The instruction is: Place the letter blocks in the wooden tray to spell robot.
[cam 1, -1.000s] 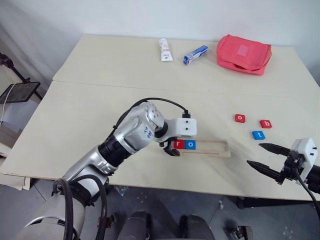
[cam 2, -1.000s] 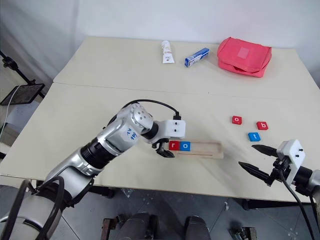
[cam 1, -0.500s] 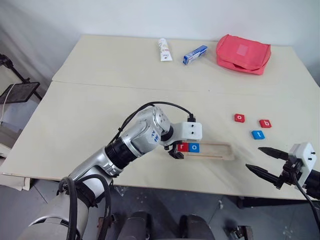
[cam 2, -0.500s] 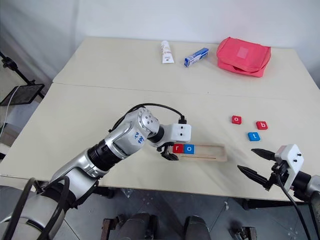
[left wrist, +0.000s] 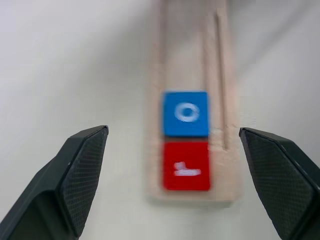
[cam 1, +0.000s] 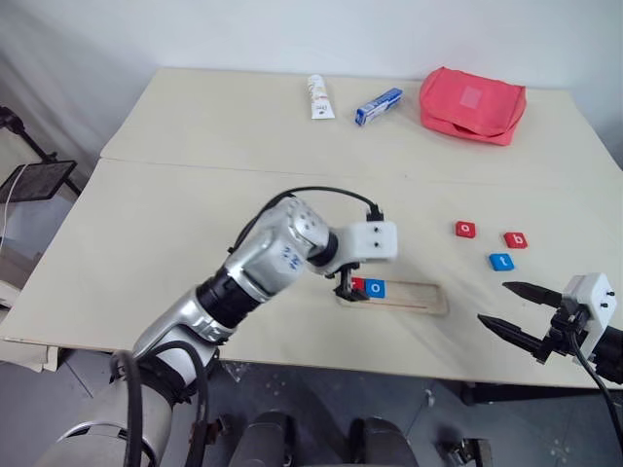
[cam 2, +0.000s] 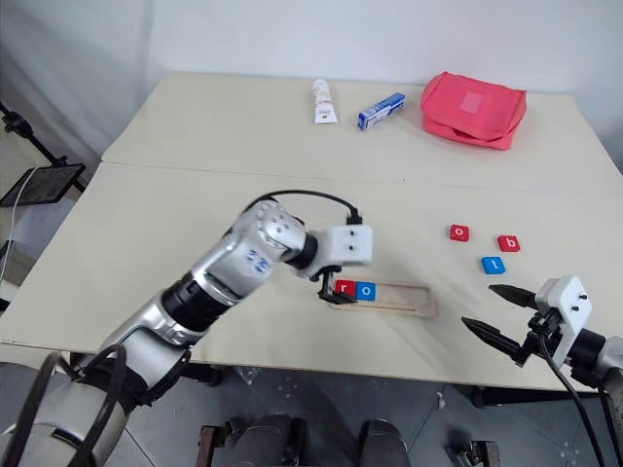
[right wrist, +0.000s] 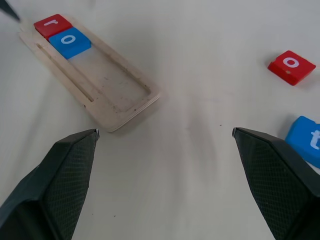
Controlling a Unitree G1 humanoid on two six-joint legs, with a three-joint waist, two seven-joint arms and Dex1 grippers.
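Wooden tray (cam 1: 394,294) lies flat on the bench (cam 1: 175,224) w/ its long axis running side to side across the robot's front, far end pointing toward the right tool (cam 1: 505,309). Two letter blocks sit in the groove at the tray's left end, touching: red r (left wrist: 186,169) at the very end, blue o (left wrist: 186,113) next to it; rest of the groove is bare wood. Left tool (cam 2: 332,292) hangs right over that end, fingers (left wrist: 80,170) spread wide either side of the tray, not gripping anything, r block sitting between them. Left arm reaches across toward the middle of the bench, wrist bent so the tool aims down and to the right. Right tool hovers low near the bench's front right corner, fingers (right wrist: 65,175) wide apart and nothing in them, aimed leftish toward the tray's empty end. Other three blocks lie loose just beyond the right tool: red o (cam 1: 466,230), red b (cam 1: 515,239), blue t (cam 1: 500,261), well apart from the tray.
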